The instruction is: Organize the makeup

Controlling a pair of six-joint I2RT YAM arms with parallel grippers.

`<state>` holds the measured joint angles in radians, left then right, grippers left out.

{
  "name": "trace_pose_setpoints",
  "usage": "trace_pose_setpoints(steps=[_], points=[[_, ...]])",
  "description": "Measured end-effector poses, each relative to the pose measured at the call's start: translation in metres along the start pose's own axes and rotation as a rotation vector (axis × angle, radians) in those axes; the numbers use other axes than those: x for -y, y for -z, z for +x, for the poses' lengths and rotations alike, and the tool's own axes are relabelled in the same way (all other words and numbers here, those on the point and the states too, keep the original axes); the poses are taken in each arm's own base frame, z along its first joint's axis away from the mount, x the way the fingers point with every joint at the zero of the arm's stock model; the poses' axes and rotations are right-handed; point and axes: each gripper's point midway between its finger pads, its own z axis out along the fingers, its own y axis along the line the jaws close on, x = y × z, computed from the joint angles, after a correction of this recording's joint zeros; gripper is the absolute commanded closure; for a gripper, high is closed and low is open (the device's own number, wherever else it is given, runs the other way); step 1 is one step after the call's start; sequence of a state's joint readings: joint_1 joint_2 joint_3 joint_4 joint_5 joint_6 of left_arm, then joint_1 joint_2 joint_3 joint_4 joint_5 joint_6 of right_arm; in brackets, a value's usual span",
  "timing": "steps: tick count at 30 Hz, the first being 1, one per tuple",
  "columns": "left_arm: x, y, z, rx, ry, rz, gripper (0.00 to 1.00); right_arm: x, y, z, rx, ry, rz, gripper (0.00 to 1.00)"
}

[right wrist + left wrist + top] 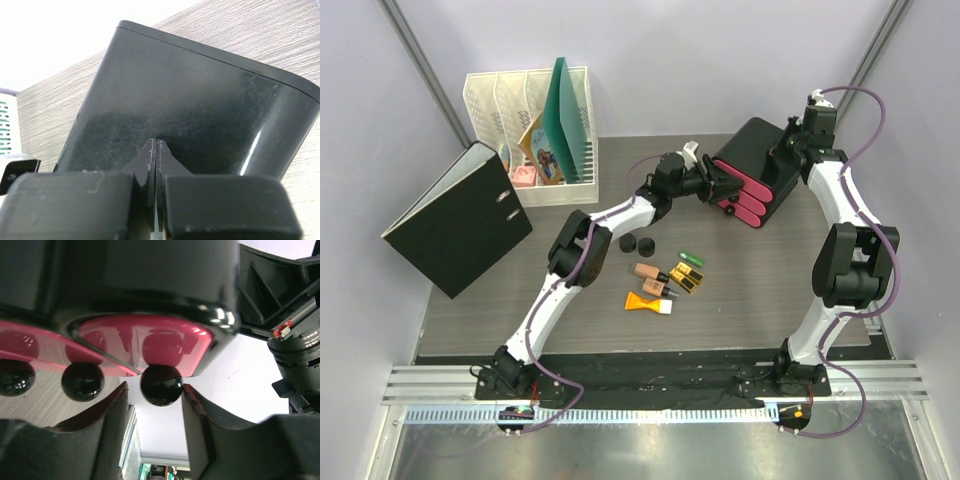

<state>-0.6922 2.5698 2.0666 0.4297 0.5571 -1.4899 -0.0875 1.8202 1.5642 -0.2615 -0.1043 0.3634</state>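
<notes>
The makeup lies in the middle of the table: two black round jars [636,244], a peach black-capped bottle [650,272], gold-and-black cases [686,277], a small green tube [692,258] and an orange white-capped tube [648,302]. My left gripper [720,186] is at the front of the black box with pink drawers [758,160]. In the left wrist view it is open [154,390], with a drawer's round black knob [161,385] between its fingertips. My right gripper [788,150] is shut and empty, its tips [157,142] against the box's glossy black top [200,100].
A black binder [460,215] lies tilted at the far left. A white file rack [525,110] with a green folder [565,120] stands at the back left, a small pink item [523,176] at its foot. Two more drawer knobs [82,381] show left of the gripped one.
</notes>
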Motion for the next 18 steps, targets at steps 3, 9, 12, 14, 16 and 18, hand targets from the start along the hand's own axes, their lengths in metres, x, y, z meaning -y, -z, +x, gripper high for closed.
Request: trace_pose_setpoints(steps=[3,9,12,14,16,18], points=[[0.0072,-0.0024,0.0007,-0.002,-0.01,0.015,0.64,-0.0006,-0.0006,0.0007,-0.002,0.0,-0.004,0.99],[0.0068,-0.0048,0.0015,-0.009,-0.01,0.013,0.91,-0.0031,-0.0028,0.0014,-0.004,-0.002,-0.021,0.99],[0.0066,-0.0049,0.0015,-0.009,-0.01,0.013,1.0,-0.0033,-0.0028,0.0014,-0.004,-0.002,-0.022,0.99],[0.0067,-0.0046,0.0011,-0.009,-0.01,0.014,1.0,-0.0035,-0.0029,0.0016,-0.004,-0.002,-0.024,0.99],[0.0051,-0.0042,0.0013,-0.006,-0.012,0.017,1.0,-0.0036,-0.0031,0.0021,-0.005,-0.002,-0.025,0.99],[0.0038,-0.0016,0.0015,0.004,-0.018,0.026,1.0,-0.0039,-0.0032,0.0021,-0.004,-0.001,-0.026,0.99]])
